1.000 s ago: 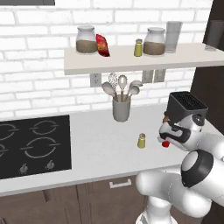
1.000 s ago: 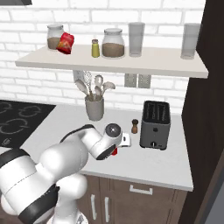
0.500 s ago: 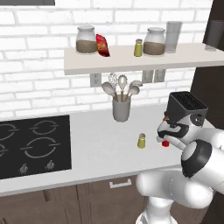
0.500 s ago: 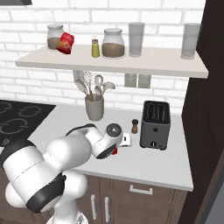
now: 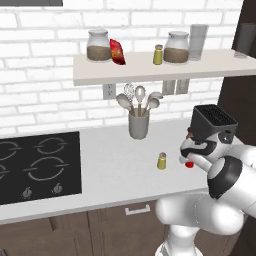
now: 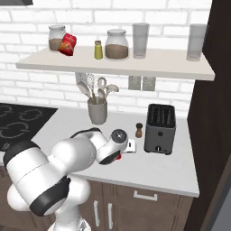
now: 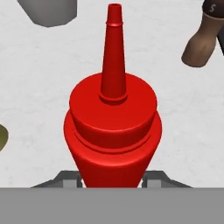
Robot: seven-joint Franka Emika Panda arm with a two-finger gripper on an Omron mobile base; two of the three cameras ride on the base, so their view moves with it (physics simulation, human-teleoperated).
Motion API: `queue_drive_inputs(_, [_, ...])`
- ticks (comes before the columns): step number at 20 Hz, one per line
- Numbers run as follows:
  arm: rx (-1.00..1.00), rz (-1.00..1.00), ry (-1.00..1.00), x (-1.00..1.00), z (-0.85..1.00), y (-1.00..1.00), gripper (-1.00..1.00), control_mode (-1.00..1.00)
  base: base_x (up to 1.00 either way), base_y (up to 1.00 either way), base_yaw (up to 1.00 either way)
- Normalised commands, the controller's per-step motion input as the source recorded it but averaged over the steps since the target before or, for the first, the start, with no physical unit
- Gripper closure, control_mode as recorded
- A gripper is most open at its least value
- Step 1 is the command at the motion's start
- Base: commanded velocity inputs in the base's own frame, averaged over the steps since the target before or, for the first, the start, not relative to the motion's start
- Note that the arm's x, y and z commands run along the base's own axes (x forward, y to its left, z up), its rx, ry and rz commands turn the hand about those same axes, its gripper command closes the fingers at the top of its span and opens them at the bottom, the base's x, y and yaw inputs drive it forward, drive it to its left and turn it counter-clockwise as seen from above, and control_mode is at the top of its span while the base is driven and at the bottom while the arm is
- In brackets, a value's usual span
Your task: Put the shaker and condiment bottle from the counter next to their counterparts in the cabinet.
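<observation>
The shaker [image 5: 162, 160] is seen upright on the desk [image 5: 115, 165], just left of the gripper [image 7: 113, 179]. The condiment bottle [image 7: 113, 127] is set between the gripper's fingers [image 7: 70, 178], which are clamped against its sides, with the toaster [image 5: 214, 123] beyond.

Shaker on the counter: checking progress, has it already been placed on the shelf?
No, the yellow-green shaker stands on the counter in front of the utensil holder.
</observation>
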Motion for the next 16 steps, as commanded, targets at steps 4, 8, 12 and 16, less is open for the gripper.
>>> queue_drive_inputs(4, [0.10,0.00,0.00,0.00,0.00,-0.16,1.00,-1.00,0.00,0.00,0.00])
queue_drive_inputs(8, [0.09,0.00,-0.03,0.00,0.15,-0.09,1.00,-1.00,0.00,0.00,0.00])
queue_drive_inputs(12, [0.00,0.00,-0.16,0.00,0.64,0.00,1.00,-1.00,0.00,0.00,0.00])
queue_drive_inputs(16, [-0.05,0.02,-0.21,0.00,0.83,0.00,1.00,-1.00,0.00,0.00,0.00])
